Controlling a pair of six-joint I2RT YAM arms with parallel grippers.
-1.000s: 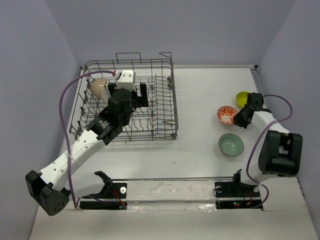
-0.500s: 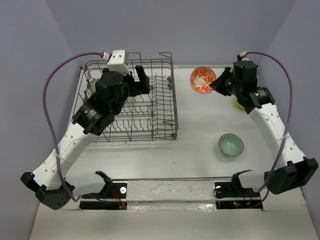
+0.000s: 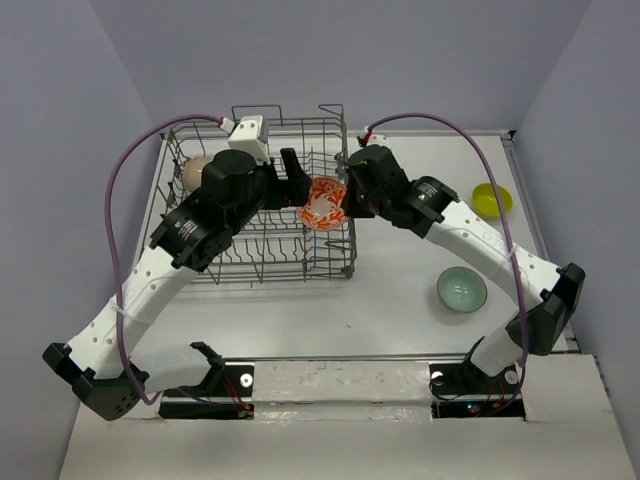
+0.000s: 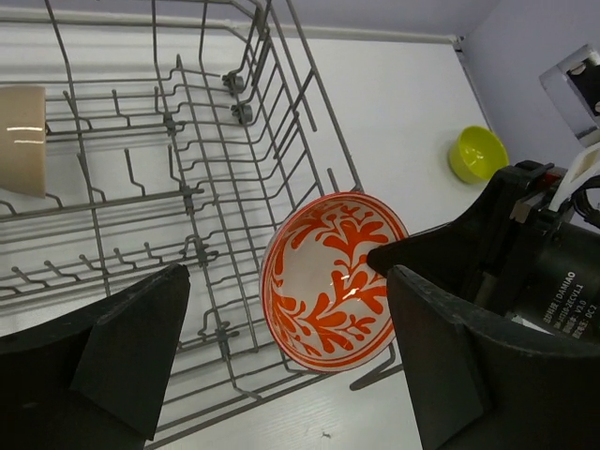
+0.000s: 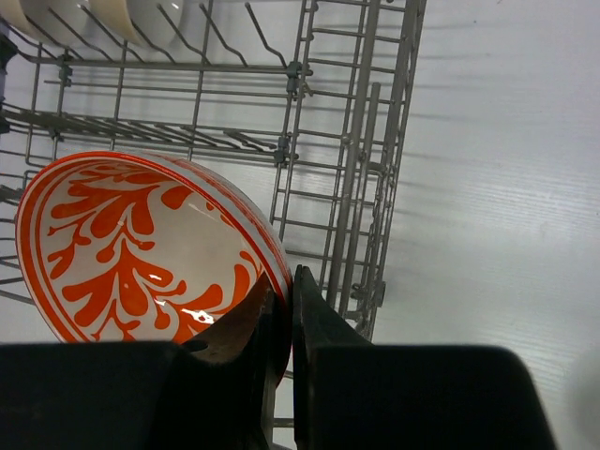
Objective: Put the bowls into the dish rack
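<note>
A white table (image 3: pixel 400 300) stands enclosed by pale lilac walls (image 3: pixel 400 60).

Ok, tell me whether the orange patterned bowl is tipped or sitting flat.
Tipped: the bowl hangs on edge, rim pinched by the right hand over the dish rack.

White table (image 3: pixel 420 330) enclosed on three sides by plain lavender-grey panels: back wall (image 3: pixel 350 60), left wall (image 3: pixel 50 200), right wall (image 3: pixel 600 90). A pale metal strip (image 3: pixel 340 378) runs along the near edge. Lighting is even and diffuse; shadows are soft.
</note>
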